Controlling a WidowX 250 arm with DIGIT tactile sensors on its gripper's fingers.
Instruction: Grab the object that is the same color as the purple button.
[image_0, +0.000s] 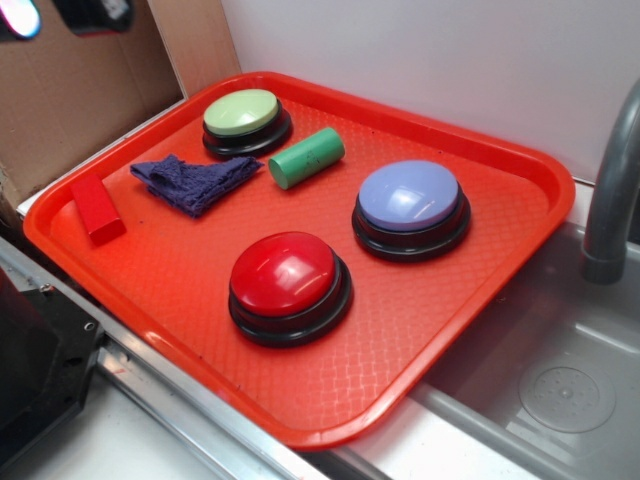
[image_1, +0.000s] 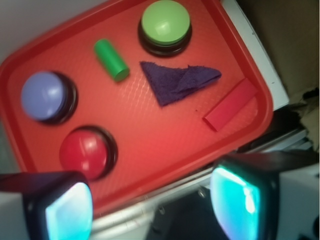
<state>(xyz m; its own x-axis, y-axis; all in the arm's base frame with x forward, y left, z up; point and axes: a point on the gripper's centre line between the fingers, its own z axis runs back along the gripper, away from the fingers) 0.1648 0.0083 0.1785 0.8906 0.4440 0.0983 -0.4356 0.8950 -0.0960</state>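
Tool: the robot's tool (image_1: 150, 205) with two pads that glow blue-green hangs high above the tray, over its near edge. The pads (image_1: 67, 212) sit wide apart with nothing between them. In the exterior view only a glowing pad and a dark tip show at the top left corner.
Tray: a big red plastic tray (image_0: 470, 330) with a bumpy floor and a raised rim sits on the worktop, next to a grey metal sink (image_0: 560, 390). All the small things lie inside it.
Red button: a big round push button with a shiny red dome and black base (image_0: 288, 285) stands near the front of the tray.
Purple button: a big round push button with a pale purple dome and black base (image_0: 410, 208) stands on the sink side, apart from the red one.
Green button: a big round push button with a light green dome and black base (image_0: 245, 122) stands at the back.
Purple rag: a small dark purple knitted rag (image_0: 195, 180), partly folded over, lies flat on the tray, just in front of the green button. Nothing holds it.
Green roll: a short green cylinder (image_0: 306, 158) lies on its side, just beside the rag.
Red block: a small red rectangle block (image_0: 97, 208) lies near the tray's rim, on the other side of the rag.
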